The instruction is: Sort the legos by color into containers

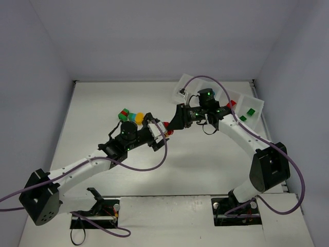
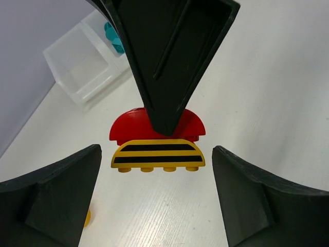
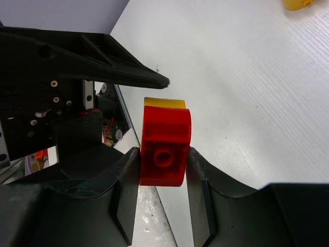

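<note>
My right gripper (image 1: 175, 124) (image 3: 163, 154) is shut on a red brick (image 3: 163, 146) with a yellow black-striped brick (image 2: 158, 154) stuck to it, held above the table. In the left wrist view the red brick (image 2: 128, 126) sits just ahead of my open left gripper (image 2: 157, 195) (image 1: 159, 134), whose fingers (image 2: 56, 190) flank the stack without touching it. Loose legos lie to the left: a green and red stack (image 1: 123, 113), a teal one (image 1: 131, 117) and a yellow one (image 1: 139, 117). The translucent tray (image 1: 191, 85) runs along the back right, with green bricks (image 1: 250, 110) and a red one (image 1: 232, 104) inside.
A tray compartment (image 2: 82, 72) and a teal brick (image 2: 114, 38) show at the far left of the left wrist view. A yellow piece (image 2: 88, 218) lies by the left finger. This yellow lego (image 3: 303, 4) lies on the table. Grey walls enclose the table.
</note>
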Controlling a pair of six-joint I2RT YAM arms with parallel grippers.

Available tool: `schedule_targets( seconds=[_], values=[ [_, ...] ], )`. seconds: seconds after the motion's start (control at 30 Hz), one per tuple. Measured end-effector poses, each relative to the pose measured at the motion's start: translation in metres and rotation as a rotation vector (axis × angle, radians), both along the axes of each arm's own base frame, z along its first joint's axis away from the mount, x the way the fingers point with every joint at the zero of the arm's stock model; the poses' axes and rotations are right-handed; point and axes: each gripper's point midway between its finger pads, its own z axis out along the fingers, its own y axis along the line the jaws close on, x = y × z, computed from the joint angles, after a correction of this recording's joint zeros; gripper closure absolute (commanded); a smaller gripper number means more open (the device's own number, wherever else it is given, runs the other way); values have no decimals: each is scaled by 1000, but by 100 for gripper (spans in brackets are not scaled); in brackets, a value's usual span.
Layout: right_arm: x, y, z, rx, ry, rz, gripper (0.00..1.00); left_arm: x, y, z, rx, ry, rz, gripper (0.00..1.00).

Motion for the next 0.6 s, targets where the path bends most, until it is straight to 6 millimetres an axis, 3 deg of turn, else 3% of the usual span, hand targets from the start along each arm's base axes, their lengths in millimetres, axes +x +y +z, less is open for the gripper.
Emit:
schedule_targets(
  seconds=[0.3, 0.6],
  values=[
    [-2, 0, 1, 7, 3, 9, 100, 5, -5, -23, 41, 46, 0, 18],
    [-1, 1, 3, 13, -7, 12, 100, 10, -10, -21, 26, 54, 4, 18]
  ],
)
